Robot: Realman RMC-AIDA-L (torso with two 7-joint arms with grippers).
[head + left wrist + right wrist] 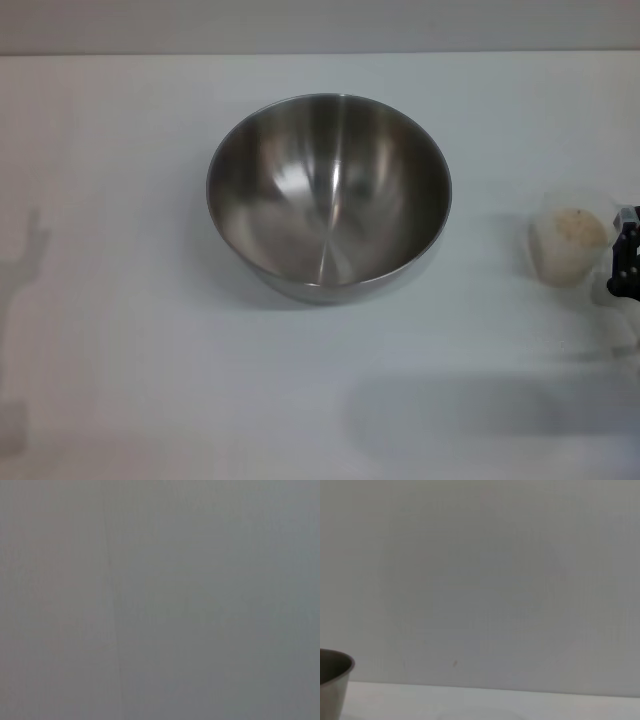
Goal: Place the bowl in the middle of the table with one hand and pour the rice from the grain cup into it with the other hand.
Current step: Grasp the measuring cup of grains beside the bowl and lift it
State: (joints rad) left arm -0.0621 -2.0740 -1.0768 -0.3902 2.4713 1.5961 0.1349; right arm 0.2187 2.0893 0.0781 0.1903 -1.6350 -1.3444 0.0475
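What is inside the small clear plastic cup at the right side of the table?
The small translucent plastic grain cup holds a mound of off-white rice, seen through its open top. How deep the rice goes cannot be seen.

bowl: steel, upright, empty, mid-table | grain cup: clear, upright, holding rice, right edge

A plain pale wall runs behind the work surface, meeting it in a straight edge in the head view. The right wrist view shows the same wall, bare but for a tiny dark speck low down. The left wrist view shows only a flat grey surface with a faint line running across it.
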